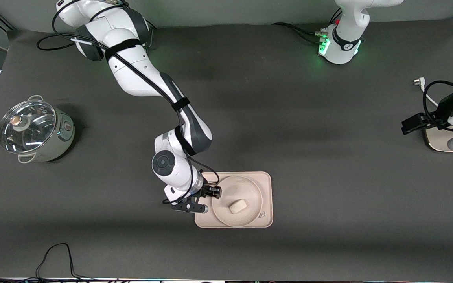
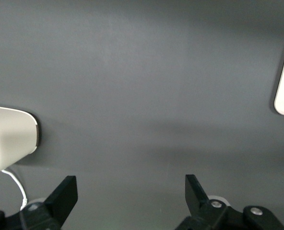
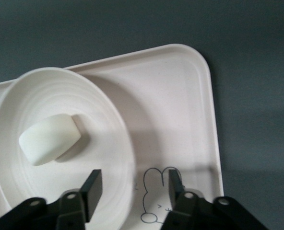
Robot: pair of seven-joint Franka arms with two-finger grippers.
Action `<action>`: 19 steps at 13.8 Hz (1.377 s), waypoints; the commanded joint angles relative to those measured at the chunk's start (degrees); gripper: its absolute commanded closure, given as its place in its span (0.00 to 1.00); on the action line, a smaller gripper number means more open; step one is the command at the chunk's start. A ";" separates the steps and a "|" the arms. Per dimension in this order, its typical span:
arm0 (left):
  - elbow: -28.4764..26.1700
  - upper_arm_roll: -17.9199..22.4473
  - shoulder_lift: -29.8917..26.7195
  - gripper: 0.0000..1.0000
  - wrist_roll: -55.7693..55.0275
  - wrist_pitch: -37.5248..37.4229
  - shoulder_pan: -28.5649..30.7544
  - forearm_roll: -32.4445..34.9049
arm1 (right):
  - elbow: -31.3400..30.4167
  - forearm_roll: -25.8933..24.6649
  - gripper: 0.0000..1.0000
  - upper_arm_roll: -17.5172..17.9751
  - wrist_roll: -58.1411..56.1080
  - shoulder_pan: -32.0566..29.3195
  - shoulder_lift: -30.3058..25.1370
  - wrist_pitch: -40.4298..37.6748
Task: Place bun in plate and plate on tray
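Looks like you're basically done here — the bun [image 1: 237, 206] sits in the plate [image 1: 226, 188], and the plate rests on the tray [image 1: 265, 181]. Your right gripper [image 1: 202, 199] hangs over the tray's edge toward the right arm's end, fingers spread, holding nothing. The left gripper [image 2: 132, 194] waits at its own end, fingers apart too. I'd guess all that's left is lifting the right arm straight up — don't clip the plate rim.

Off-white bun [image 1: 237, 206], cream plate [image 1: 250, 188], pinkish tray [image 1: 265, 179] w/ outline drawing.
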 commanded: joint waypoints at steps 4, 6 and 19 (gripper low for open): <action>-1.12 0.44 -0.62 0.00 -0.98 0.12 -0.90 -0.07 | 1.59 1.37 0.00 0.06 1.58 -0.22 -2.44 -1.38; -1.03 0.44 -0.45 0.00 -0.98 0.21 -0.99 -0.07 | -0.78 1.20 0.00 -0.38 1.75 -0.22 -6.39 -4.01; -0.77 0.44 -0.54 0.00 -0.98 0.38 -0.99 0.01 | -12.83 -7.59 0.00 -24.70 -16.25 -0.39 -39.61 -44.71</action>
